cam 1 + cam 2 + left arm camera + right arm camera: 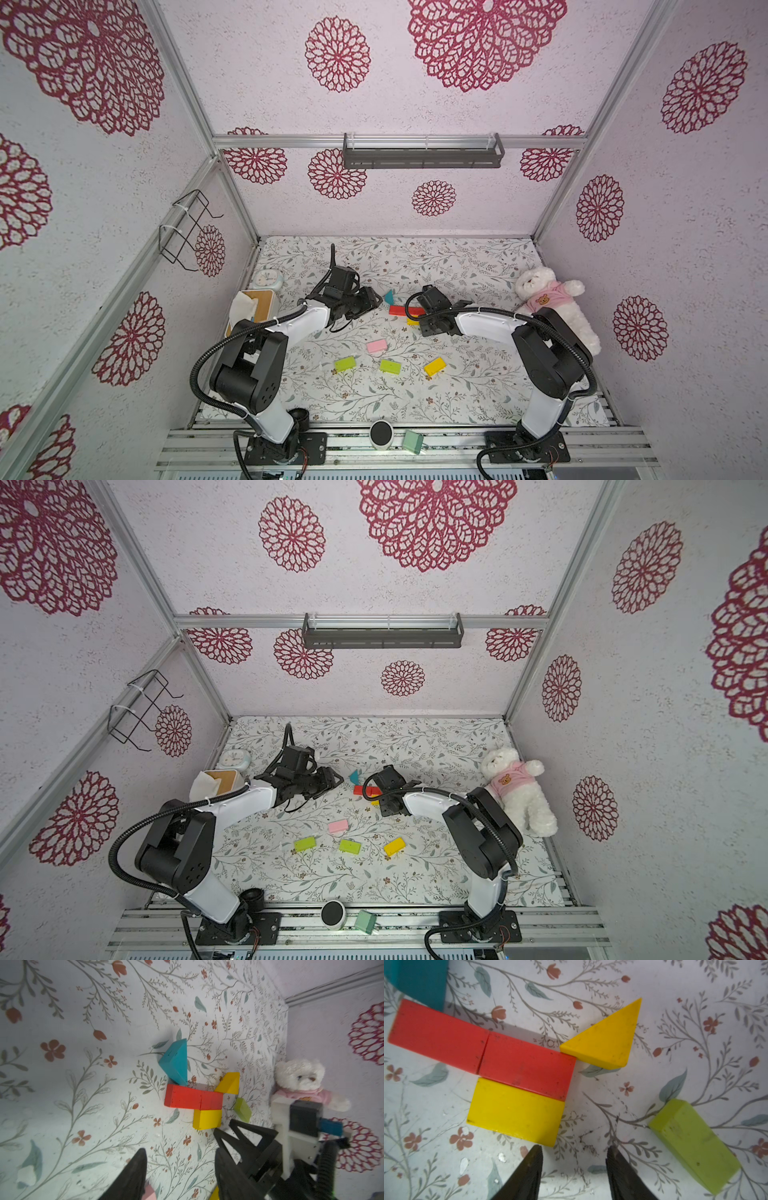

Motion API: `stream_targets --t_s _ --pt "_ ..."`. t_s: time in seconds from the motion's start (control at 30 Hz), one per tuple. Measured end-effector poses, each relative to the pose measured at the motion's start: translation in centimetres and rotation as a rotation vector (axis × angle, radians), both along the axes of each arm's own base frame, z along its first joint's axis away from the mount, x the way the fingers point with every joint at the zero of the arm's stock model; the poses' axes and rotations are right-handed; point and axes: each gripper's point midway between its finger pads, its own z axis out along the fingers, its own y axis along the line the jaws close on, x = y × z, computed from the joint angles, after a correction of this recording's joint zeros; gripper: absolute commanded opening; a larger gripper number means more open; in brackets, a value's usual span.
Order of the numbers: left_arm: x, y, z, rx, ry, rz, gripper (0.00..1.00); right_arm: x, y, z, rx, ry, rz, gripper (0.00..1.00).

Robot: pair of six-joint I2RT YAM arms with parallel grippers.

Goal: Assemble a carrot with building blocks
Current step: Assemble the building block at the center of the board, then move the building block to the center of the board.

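Observation:
The carrot is partly built at the middle back of the table. Two red blocks (481, 1051) lie end to end, with a yellow block (515, 1111) against the near side of one. A yellow triangle (606, 1041) touches the red row's end and a teal triangle (175, 1061) sits at its other end. A lime block (693, 1145) lies apart and tilted. My right gripper (574, 1149) is open and empty, just off the yellow block's corner. My left gripper (180, 1145) is open and empty, short of the teal triangle (389, 297). Loose pink (377, 345), two lime (345, 364) (390, 366) and yellow (434, 367) blocks lie nearer the front.
A white teddy bear (548, 303) lies at the right edge. A tissue box (253, 307) and a small clock (268, 278) stand at the left edge. A mint block (412, 441) and a round black-and-white device (381, 434) sit on the front rail.

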Motion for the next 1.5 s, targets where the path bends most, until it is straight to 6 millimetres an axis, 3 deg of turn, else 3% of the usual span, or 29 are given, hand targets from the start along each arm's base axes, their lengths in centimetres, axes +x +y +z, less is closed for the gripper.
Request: stream_targets --t_s 0.17,0.4,0.53,0.77,1.5 --pt "-3.9 -1.1 -0.3 0.158 0.101 -0.052 0.77 -1.2 -0.7 2.3 0.050 -0.031 -0.009 0.56" --pt "-8.5 -2.3 -1.7 0.316 0.237 -0.069 0.78 -2.1 -1.2 5.0 0.139 -0.087 -0.035 0.57" --pt "-9.0 -3.2 -3.7 0.388 0.296 -0.050 0.78 -2.5 -2.8 6.0 0.188 -0.105 -0.065 0.58" --pt "-10.0 -2.0 -6.1 0.503 0.368 0.018 0.78 -2.7 -5.4 7.8 0.278 -0.154 -0.123 0.59" --pt "-10.8 -0.7 -7.5 0.536 0.397 0.112 0.78 -3.0 -4.2 7.7 0.374 -0.131 -0.099 0.59"
